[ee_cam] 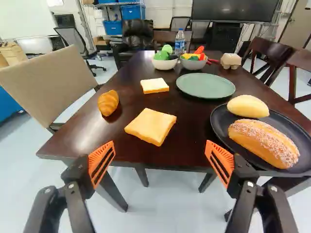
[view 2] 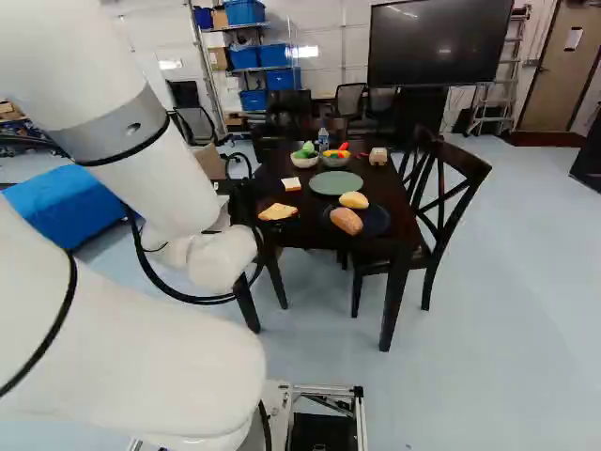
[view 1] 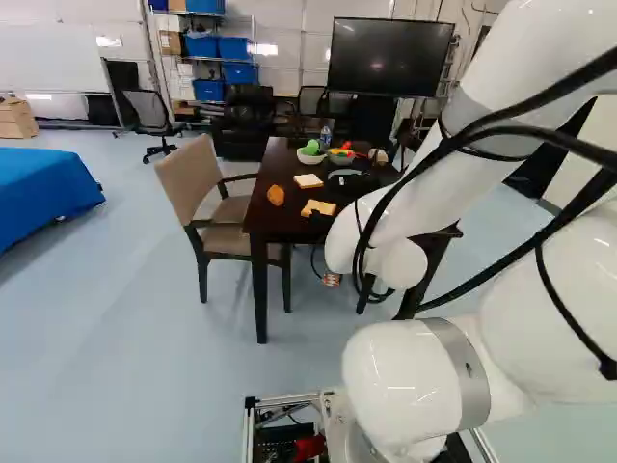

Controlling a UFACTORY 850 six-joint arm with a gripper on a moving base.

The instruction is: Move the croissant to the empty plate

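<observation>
On the surface (ee_cam: 87, 138), the croissant (ee_cam: 108, 103) lay beside bread slices (ee_cam: 151, 127), the empty plate (ee_cam: 205, 85) behind a dish (ee_cam: 219, 125) holding two rolls (ee_cam: 265, 143).

Croissant (view 1: 276, 195) on dark table (view 1: 281, 220), bread slices (view 1: 308, 180) nearby, white arm (view 1: 400, 371)

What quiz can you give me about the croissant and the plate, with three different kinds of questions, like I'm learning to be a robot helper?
1. True or false: the gripper is open.
2. Where is the croissant?
A) in a bowl
B) on the table
C) on a chair
3. Fill in the colour: the empty plate is ____.

Key: 1. true; 2. B; 3. green
</observation>
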